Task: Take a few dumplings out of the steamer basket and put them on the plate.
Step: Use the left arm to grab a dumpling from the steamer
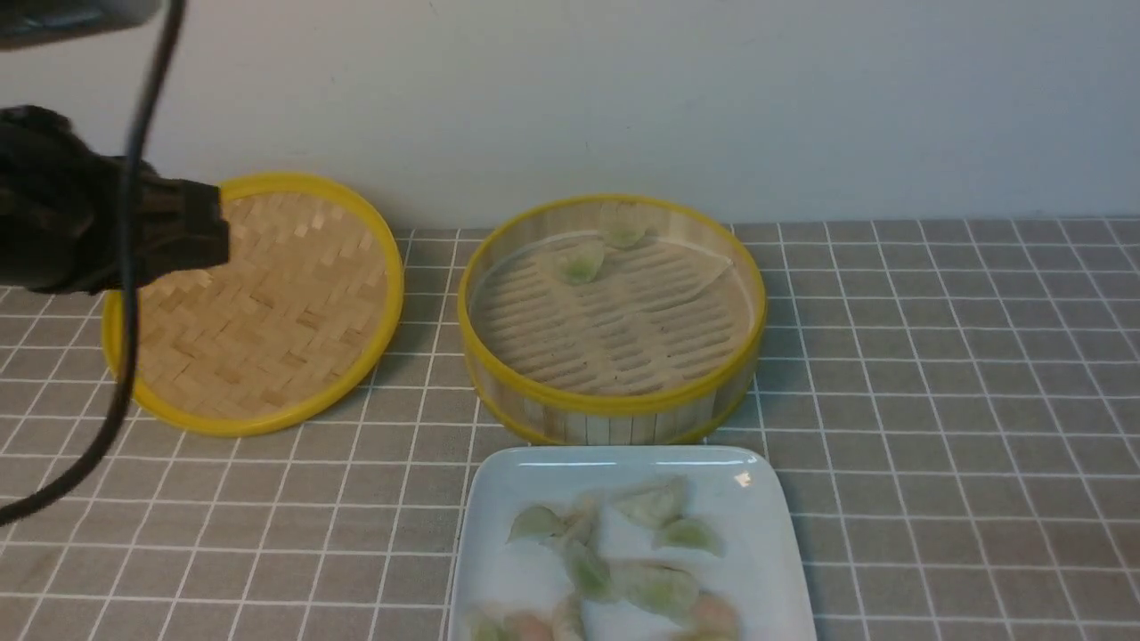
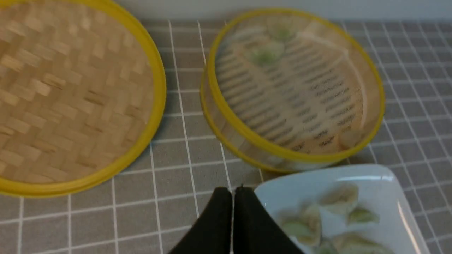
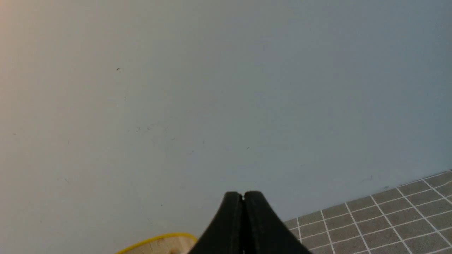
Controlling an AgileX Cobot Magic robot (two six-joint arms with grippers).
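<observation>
The steamer basket [image 1: 614,405] stands mid-table with two pale green dumplings [image 1: 579,263] on its liner near the far wall. The white plate [image 1: 614,456] lies in front of it and holds several dumplings [image 1: 655,503]. In the left wrist view my left gripper [image 2: 232,190] is shut and empty, hovering above the tiles by the plate's [image 2: 282,188] corner, short of the basket [image 2: 293,157] and its dumplings [image 2: 265,56]. My right gripper [image 3: 243,194] is shut and empty, raised and facing the wall. It is out of the front view.
The flat woven lid [image 1: 267,303] leans at the back left, also in the left wrist view [image 2: 70,95]. My left arm [image 1: 89,214] and its cable hang over the lid's left side. A yellow bamboo rim [image 3: 155,240] shows below the right gripper. The wall is close behind.
</observation>
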